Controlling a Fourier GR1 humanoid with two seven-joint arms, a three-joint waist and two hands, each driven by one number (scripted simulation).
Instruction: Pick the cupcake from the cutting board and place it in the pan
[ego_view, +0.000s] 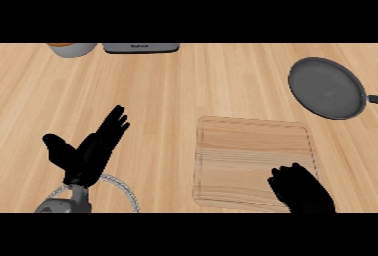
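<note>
Low at the view's right, the right hand (301, 191) sits over the near right corner of the cutting board (251, 150), its back turned up and its fingers curled downward in a bunch. Whatever those fingers close on is hidden beneath the hand, so I cannot tell whether it grasps anything; the cupcake shows nowhere in the view, and the rest of the board's top lies bare.

At the left, the left hand (88, 150) rests open above the counter (192, 85), fingers straight and slanted up toward the right, thumb spread out to the left. Its grey forearm (66, 202) comes in from the lower edge. Under that wrist a thin ring-shaped object (130, 192) lies flat on the wood; what it is cannot be made out.

The pan (327, 88), dark grey and round, lies on the counter at the far right, well apart from the right hand and beyond the board's far right corner, with only a stub of its handle showing at the view's right edge. Between the board and the pan is only bare wood.

Along the far edge stand two cut-off things: a pale round vessel (71, 49) at the left and, just beside it, a grey appliance (141, 47) with a dark face.
</note>
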